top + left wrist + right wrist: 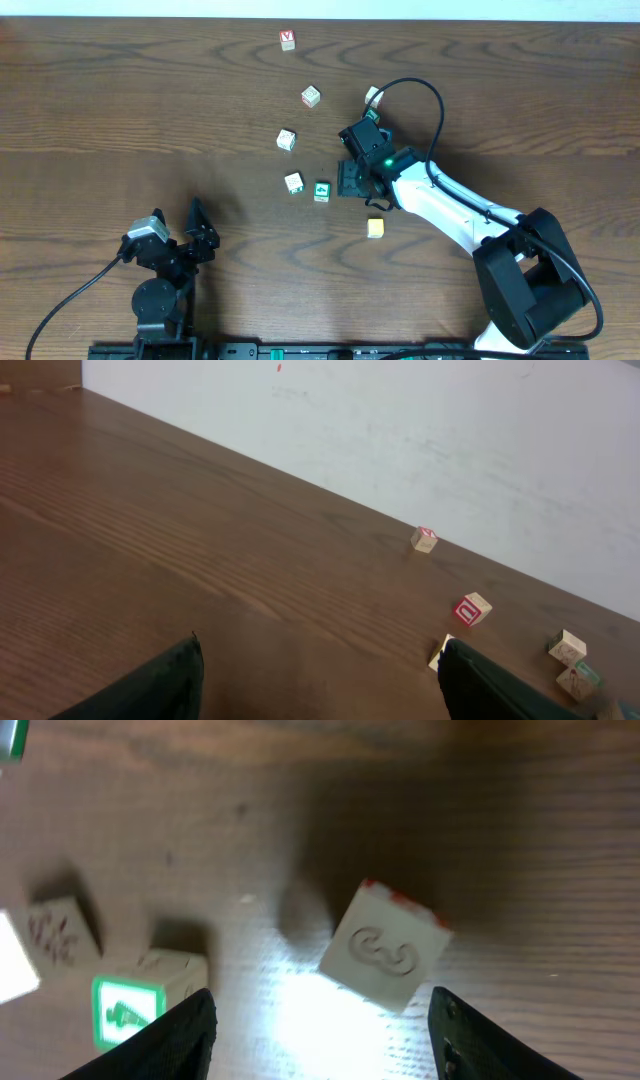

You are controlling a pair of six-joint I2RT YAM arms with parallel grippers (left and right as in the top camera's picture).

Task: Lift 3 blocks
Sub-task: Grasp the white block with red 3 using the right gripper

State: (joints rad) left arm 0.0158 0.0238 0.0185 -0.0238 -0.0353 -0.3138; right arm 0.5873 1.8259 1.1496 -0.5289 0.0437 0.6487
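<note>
My right gripper (349, 180) (320, 1010) hangs low over the table, open and holding nothing. Just ahead of its fingertips a pale block with a red edge and an embossed mark (385, 955) lies skewed on the wood, touching neither finger; my gripper hides it in the overhead view. The green-faced block (321, 191) (125, 1010) sits just left of my left finger. The yellow block (375, 228) rests nearer the front, beside my right arm. My left gripper (203, 222) (320, 645) stands open at the front left, far from the blocks.
Other cubes lie scattered: a red-lettered one (288, 40) at the back, pale ones (311, 96) (286, 140) (294, 183) mid-table, and one (373, 96) behind my right wrist. The right arm's cable loops above the table. A white wall (400, 420) borders the far edge.
</note>
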